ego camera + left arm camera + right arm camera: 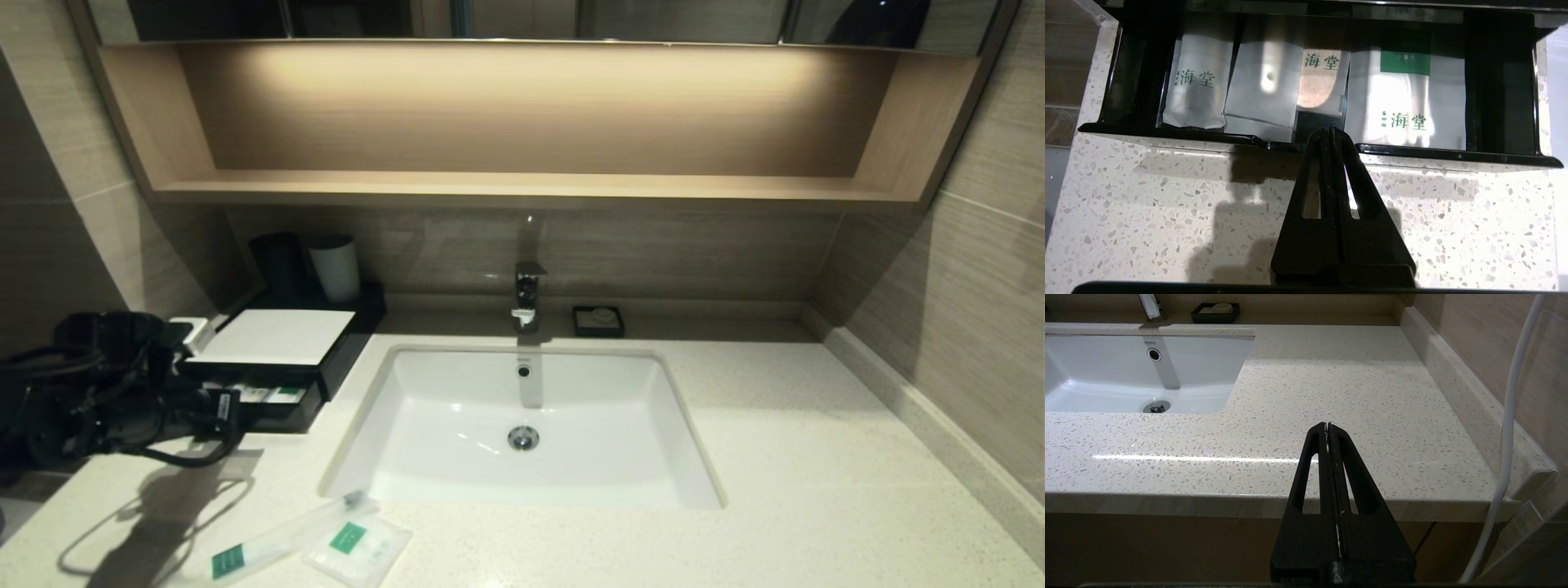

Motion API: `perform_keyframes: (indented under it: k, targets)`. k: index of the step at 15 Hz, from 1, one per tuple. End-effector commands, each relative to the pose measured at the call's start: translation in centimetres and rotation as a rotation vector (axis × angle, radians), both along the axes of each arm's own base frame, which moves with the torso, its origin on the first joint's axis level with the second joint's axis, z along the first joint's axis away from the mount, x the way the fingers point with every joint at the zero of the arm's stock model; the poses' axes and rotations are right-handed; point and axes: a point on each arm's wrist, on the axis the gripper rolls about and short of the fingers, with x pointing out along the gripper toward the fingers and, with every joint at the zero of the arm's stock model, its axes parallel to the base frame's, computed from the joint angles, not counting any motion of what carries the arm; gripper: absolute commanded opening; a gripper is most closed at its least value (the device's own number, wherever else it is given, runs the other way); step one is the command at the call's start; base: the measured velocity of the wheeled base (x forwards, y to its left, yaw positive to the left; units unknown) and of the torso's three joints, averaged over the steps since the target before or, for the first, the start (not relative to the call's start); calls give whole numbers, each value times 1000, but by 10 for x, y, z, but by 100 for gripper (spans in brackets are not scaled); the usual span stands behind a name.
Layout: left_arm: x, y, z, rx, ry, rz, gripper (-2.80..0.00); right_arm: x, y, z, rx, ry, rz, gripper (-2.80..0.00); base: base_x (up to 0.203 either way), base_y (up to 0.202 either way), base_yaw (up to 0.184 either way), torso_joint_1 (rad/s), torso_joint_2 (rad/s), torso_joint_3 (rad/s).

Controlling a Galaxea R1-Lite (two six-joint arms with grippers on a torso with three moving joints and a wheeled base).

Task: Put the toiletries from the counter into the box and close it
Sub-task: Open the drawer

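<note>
Toiletries: two clear-wrapped white packets with green square labels, the long thin packet [277, 541] and the flat squarish packet [357, 549], lying side by side and touching on the counter [775, 457]; both sit well apart from the left gripper, nearer the counter's front edge, not yet in the box.
Box: low black box [286, 359] with a white top panel; its drawer [1502, 98] is pulled out right in front of the left gripper's tips and already holds several white sachets printed with green characters.
Left gripper: left gripper [1330, 132] with fingers pressed together, holding nothing; its tips hang at the drawer's front rim, above the counter.
Right gripper: right gripper [1327, 428] fingers together, empty, parked off the counter's front edge on the far side of the sink [522, 425].
Handling, judged: packets look very light, soft and crinkly; film likely slippery and lying flat, so hard to get a finger under.
Where to hold, judged: pinch the long packet across its middle; take the squarish one by an overhanging edge or corner.
</note>
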Motion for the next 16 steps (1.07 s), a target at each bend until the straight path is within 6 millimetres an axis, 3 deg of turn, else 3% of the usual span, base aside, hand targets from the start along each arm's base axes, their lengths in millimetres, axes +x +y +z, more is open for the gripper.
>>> perform_keyframes:
  k: [1, 12, 16]
  targets:
    - [-5, -1, 6, 15, 9, -14, -280, 0, 0, 0, 0, 1, 0, -280, 0, 0, 0, 0, 0, 0]
    - [2, 3, 31, -45, -69, 48, -280, 0, 0, 0, 0, 2, 0, -280, 0, 0, 0, 0, 0, 0]
    - [6, 4, 26, -54, -54, 54, -280, 0, 0, 0, -1, 2, 0, -280, 0, 0, 0, 0, 0, 0]
